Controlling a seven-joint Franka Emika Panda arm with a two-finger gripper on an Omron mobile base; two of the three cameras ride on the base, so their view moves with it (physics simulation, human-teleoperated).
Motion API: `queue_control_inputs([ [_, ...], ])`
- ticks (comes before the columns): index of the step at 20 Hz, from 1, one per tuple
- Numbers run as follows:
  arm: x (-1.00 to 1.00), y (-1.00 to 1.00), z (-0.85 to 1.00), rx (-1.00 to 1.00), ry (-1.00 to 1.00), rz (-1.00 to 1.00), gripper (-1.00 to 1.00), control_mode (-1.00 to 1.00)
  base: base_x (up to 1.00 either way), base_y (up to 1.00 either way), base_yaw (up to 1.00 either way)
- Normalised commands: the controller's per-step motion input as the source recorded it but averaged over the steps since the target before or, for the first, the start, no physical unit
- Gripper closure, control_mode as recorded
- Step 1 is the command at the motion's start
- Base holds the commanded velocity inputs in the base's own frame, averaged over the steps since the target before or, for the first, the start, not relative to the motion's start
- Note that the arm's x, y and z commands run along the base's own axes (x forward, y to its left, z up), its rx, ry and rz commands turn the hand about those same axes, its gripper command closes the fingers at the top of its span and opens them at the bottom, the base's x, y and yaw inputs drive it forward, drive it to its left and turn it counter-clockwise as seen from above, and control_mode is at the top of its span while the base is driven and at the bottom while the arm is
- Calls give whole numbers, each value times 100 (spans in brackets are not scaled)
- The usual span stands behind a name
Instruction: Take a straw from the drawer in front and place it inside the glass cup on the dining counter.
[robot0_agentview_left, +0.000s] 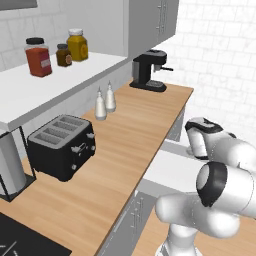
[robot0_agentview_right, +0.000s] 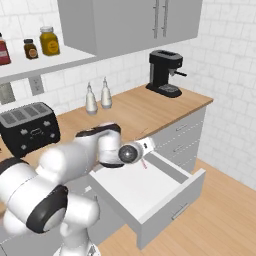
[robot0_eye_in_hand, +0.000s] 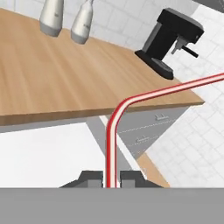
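a thin red-and-white bent straw (robot0_eye_in_hand: 113, 131) is clamped between the dark two-finger gripper (robot0_eye_in_hand: 111, 178), held above the pulled-out light-grey drawer (robot0_agentview_right: 172, 192).

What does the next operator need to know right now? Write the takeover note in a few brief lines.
Gripper: shut on the straw, which stands up between the fingers, its bent end pointing toward the coffee machine.
Drawer: pulled open below the wooden worktop, white inside; the hand hangs over its back part.
Done: drawer open, straw picked up and lifted.
Left: carry the straw to the dining counter, drop it into the glass cup. Neither is in sight from here, so the base will probably need to turn or drive first.
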Motion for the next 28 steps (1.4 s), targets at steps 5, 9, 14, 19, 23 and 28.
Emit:
queue_control_inputs([
  [5, 0, -20, 100, 8, 0, 0, 100, -100, 0, 0, 0],
  [9, 0, -17, 100, 13, 5, 0, 100, -100, 0, 0, 0],
  [14, -8, -12, 100, 18, 9, 0, 100, -100, 0, 0, 0],
  [19, -28, 3, 70, 18, 2, 3, 100, -100, 0, 0, 0],
  [23, -34, 18, 22, 12, 0, 12, 100, -100, 0, 0, 0],
  [28, -43, 8, 29, 1, -1, 16, 100, -100, 0, 0, 0],
])
